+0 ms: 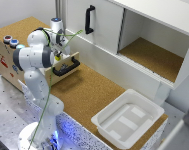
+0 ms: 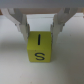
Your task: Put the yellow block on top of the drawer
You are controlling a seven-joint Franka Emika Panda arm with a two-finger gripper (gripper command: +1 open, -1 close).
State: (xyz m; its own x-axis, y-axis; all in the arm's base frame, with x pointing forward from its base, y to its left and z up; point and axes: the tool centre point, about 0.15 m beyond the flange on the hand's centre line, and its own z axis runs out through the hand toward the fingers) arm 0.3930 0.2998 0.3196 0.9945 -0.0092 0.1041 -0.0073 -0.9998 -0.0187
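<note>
1. Over the small wooden cabinet at the exterior view's left, the gripper [image 1: 58, 50] is seen poised, with the arm bent above the open drawer [image 1: 64, 67] and its black handle [image 1: 66, 66].
2. In the wrist view the yellow block [image 2: 39, 48] is seen clamped between the two fingers [image 2: 21, 27], which press on its upper flanks; black marks are printed on its facing side. The gripper is thus closed on the block, and the block rests on the white floor of the open drawer.
3. In the exterior view only a small yellow speck [image 1: 57, 56] is visible beneath the hand, so the block's exact place in the drawer cannot be told.
4. The step in hand is judged to be the grasp of the block in the drawer, with the lift not yet made.
5. For a clean placement, a bare stretch of cork should be chosen, kept apart from the three round buttons [image 1: 10, 40] near the cabinet's front edge.
6. The block should be lowered level until its underside is seated, and the fingers parted only then, since so small a piece is likely to tumble or roll if dropped.
7. The hand should afterwards be lifted straight up, so that the block is not dragged off the edge into the open drawer.
</note>
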